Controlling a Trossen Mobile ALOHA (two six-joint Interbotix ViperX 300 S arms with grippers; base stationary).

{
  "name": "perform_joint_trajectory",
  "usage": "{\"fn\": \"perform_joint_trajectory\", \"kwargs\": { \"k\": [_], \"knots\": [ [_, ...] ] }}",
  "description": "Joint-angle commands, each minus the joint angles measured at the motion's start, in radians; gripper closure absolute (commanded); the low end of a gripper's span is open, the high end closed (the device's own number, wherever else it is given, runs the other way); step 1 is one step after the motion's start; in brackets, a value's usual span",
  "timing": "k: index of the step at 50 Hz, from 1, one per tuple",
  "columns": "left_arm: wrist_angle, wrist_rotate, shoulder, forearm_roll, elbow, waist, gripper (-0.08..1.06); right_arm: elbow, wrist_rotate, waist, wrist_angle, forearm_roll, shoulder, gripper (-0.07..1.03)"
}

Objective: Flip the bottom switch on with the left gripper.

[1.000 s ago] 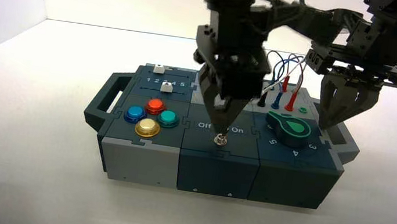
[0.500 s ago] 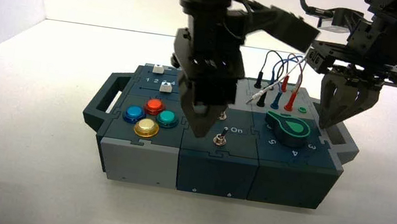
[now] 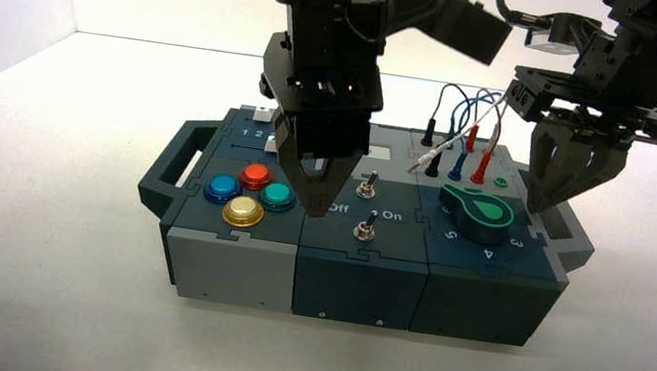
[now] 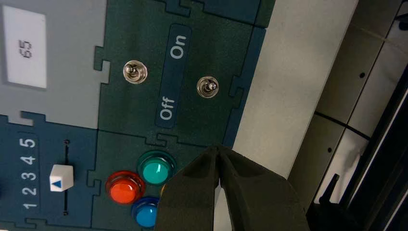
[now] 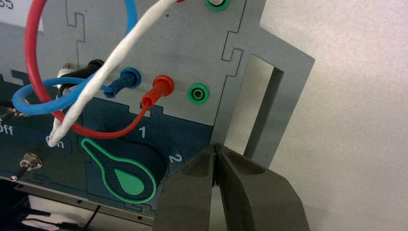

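Two toggles are sitting close together; we're hovering the left pincer, tips pinched together, beside the bottom switch near the box's front edge, possibly already on — we're risking nudging its twin.

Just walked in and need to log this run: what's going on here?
The black left gripper, fingers closed to a point, hangs over the dark control box, between the coloured buttons and the two small toggle switches by the Off/On label. It touches neither switch. The bottom switch, a tiny toggle on a silver hex nut, stands free nearer the box's front edge. The black right gripper, also closed, waits above the box's right end beside the green knob.
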Motion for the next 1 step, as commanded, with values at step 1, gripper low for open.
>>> {"fn": "perform_joint_trajectory", "kwargs": {
  "k": [1],
  "knots": [
    [-0.003,-0.002,-0.041,0.000,-0.011,0.005,1.00,-0.021,-0.003,0.000,-0.003,0.005,-0.006,0.99]
  ]
}}
